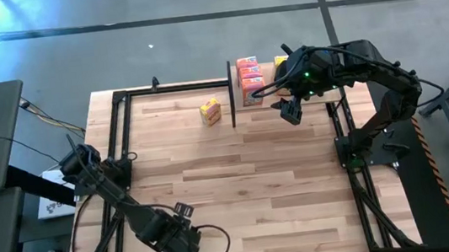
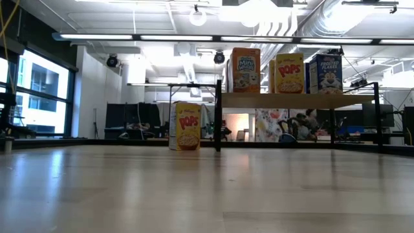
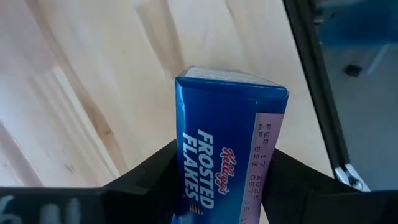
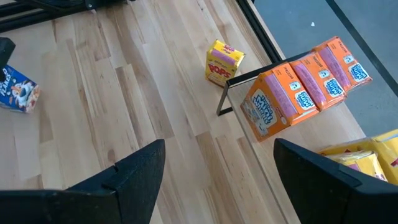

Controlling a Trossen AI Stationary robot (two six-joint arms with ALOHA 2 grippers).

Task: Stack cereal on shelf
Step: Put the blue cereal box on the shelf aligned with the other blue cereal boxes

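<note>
My left gripper (image 1: 173, 244) is near the table's front left, pointing down, shut on a blue cereal box (image 3: 227, 149); in the high view the arm hides the box. The shelf (image 2: 291, 100) stands at the far right and carries orange (image 1: 249, 76), yellow (image 2: 289, 73) and blue (image 2: 325, 74) boxes standing upright. One yellow box (image 1: 211, 110) stands on its bottom end on the table just left of the shelf. My right gripper (image 1: 291, 112) hangs open in the air at the shelf's near edge, holding nothing. My left gripper pinches the blue box between its two fingers (image 3: 149, 177), which press on two opposite faces on either side of the panel printed FROSTED FLAKES (image 3: 205, 168). The fingers come from above, pointing down. Whether the box's lower end rests on the table does not show.
A black metal frame (image 1: 121, 146) runs along the table's left, far and right edges, with a post (image 1: 230, 91) at the shelf's left end. The wide wooden middle of the table (image 1: 239, 175) lies between the two arms.
</note>
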